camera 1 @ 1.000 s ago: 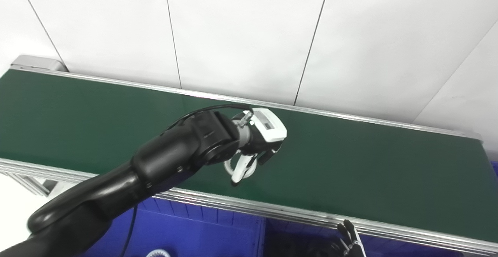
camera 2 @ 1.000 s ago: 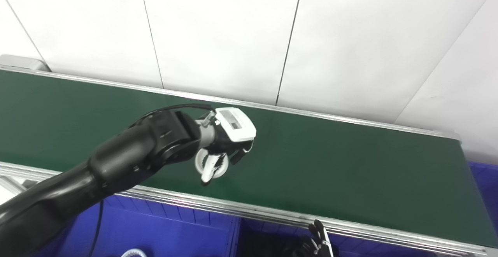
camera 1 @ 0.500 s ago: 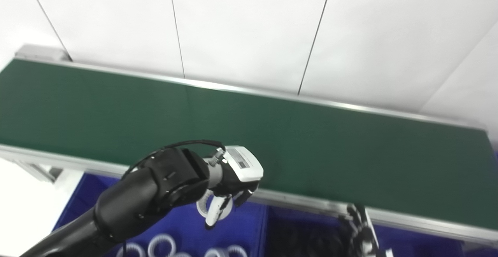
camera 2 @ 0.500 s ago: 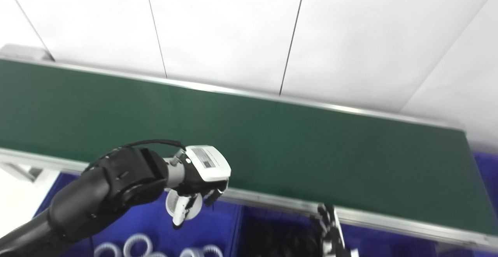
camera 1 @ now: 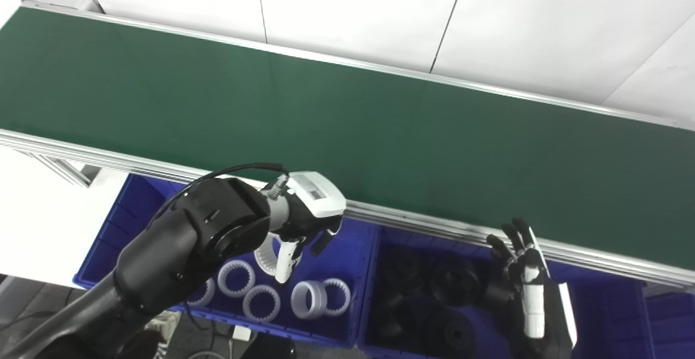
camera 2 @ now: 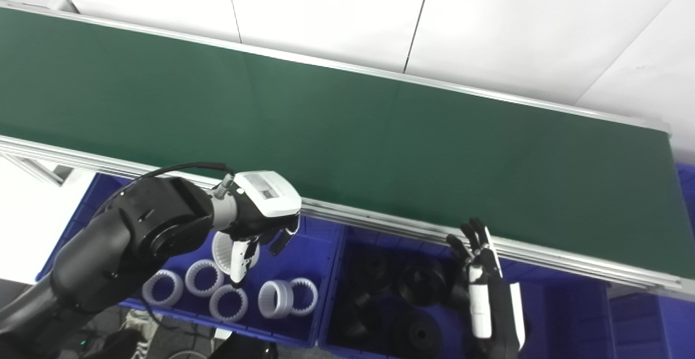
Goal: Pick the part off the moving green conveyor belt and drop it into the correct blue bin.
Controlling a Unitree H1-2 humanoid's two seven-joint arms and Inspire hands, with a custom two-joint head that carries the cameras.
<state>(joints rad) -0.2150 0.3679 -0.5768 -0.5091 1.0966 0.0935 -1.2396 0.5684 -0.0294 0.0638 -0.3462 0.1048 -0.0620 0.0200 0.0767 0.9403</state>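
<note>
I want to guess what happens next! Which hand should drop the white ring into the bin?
The left hand. It already holds the white ring right above the blue bin of other white rings. The right hand is open and holds nothing, over the bin of black parts.

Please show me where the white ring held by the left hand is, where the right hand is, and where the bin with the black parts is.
white ring [camera 1: 266, 254], left eye view, its toothed rim.
right hand [camera 1: 524, 272], left eye view, its middle.
bin with the black parts [camera 2: 332, 304], right eye view, its left wall.
</note>
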